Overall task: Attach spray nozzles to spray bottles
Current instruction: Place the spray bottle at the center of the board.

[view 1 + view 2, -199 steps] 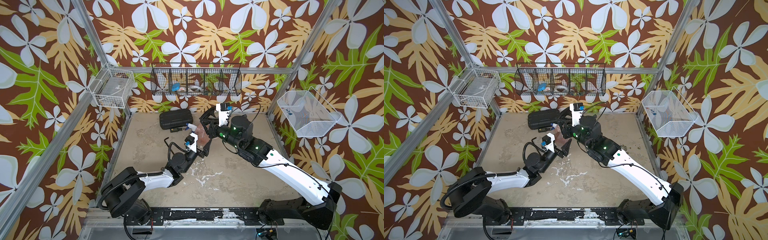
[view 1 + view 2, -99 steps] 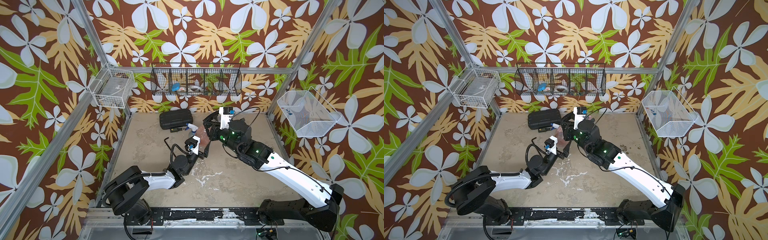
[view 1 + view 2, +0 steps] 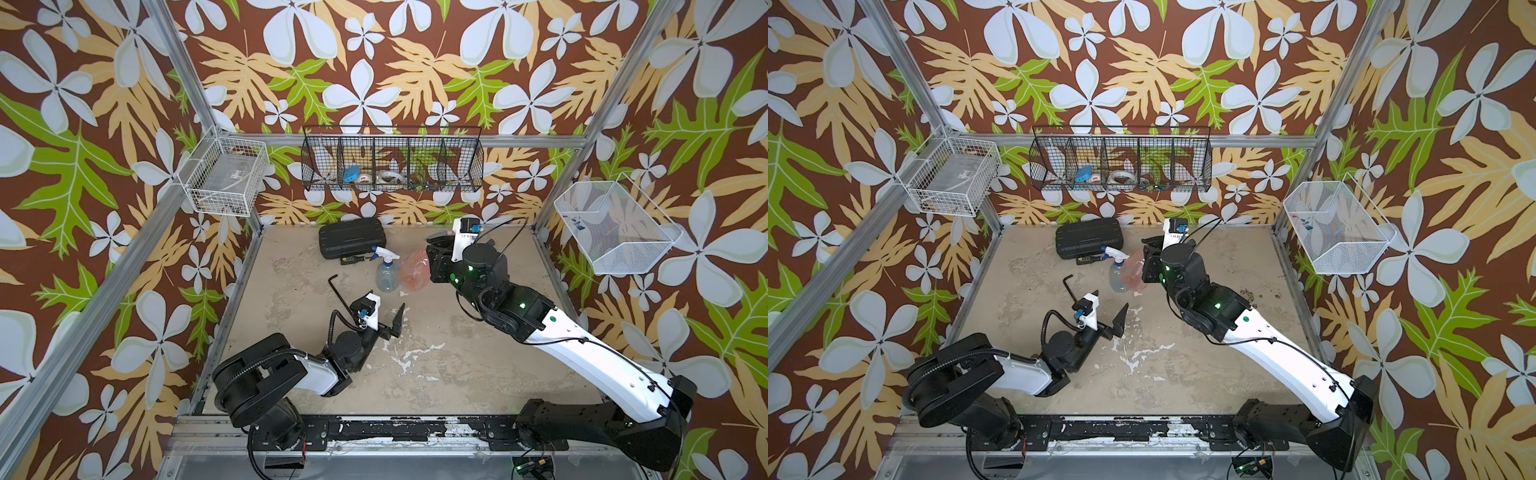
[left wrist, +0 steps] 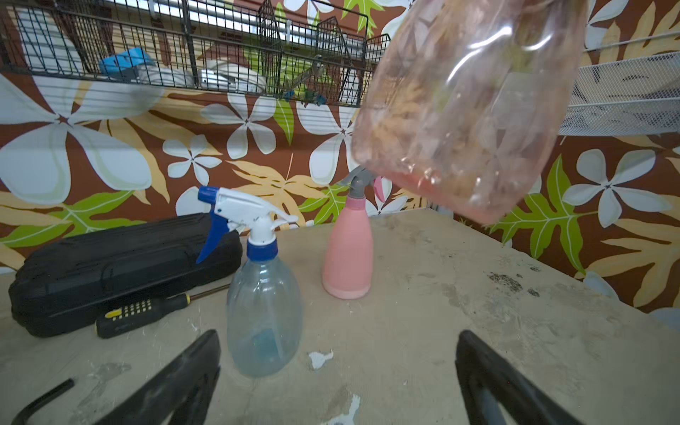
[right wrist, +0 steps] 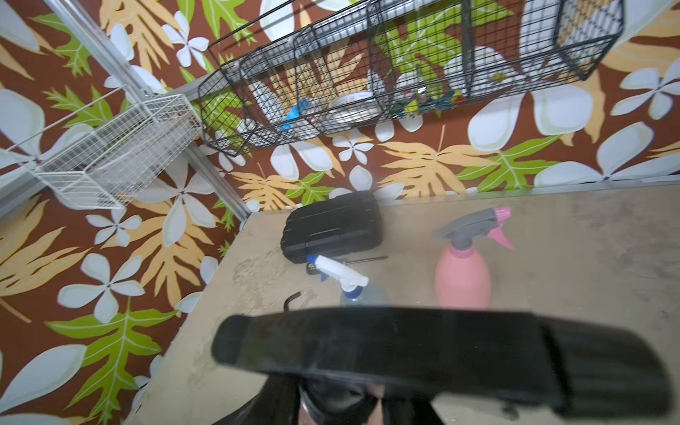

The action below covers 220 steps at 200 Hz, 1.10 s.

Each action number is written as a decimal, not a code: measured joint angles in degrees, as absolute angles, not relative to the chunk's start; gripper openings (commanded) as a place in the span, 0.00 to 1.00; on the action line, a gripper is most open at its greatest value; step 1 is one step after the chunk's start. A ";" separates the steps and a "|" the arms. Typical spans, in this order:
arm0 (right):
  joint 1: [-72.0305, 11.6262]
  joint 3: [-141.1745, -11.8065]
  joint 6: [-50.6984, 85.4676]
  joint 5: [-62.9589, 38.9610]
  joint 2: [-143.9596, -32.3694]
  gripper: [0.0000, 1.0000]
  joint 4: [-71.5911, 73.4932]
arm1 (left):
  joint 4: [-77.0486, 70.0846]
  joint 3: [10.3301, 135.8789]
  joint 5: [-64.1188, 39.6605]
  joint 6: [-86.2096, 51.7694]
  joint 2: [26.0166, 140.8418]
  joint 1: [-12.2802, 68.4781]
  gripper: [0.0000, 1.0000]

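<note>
Right gripper (image 3: 432, 262) is clamped on the top end of the translucent orange rounded plastic bottle (image 4: 467, 110), holding it tilted in the air above the far middle of the beige table (image 3: 436, 374). Left gripper (image 4: 338, 336) hangs low nearer us, jaws wide apart, empty. Just left of the orange bottle, the clear bluish rounded bottle (image 3: 386, 275) stands upright wearing its white and blue trigger nozzle (image 4: 244, 211). The opaque pink cone bottle (image 4: 347, 257), grey and pink nozzle (image 5: 474, 224) on, stands farther back.

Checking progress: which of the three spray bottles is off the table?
The translucent orange bottle: it hangs tilted above the table, while the clear bluish bottle and the pink bottle stand on it.
</note>
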<state>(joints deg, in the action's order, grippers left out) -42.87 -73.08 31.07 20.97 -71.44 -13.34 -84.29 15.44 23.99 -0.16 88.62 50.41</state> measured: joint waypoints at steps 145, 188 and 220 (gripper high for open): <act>-14.28 -62.98 23.64 28.84 -96.38 0.00 12.01 | -48.53 10.70 20.01 -16.16 62.41 50.41 1.00; -14.26 -66.46 20.71 28.93 -103.18 0.00 13.93 | -49.98 3.77 23.40 -16.58 53.49 50.41 1.00; -14.41 -66.46 20.38 28.95 -105.27 0.00 14.44 | -49.82 4.45 24.91 -16.03 53.30 50.41 1.00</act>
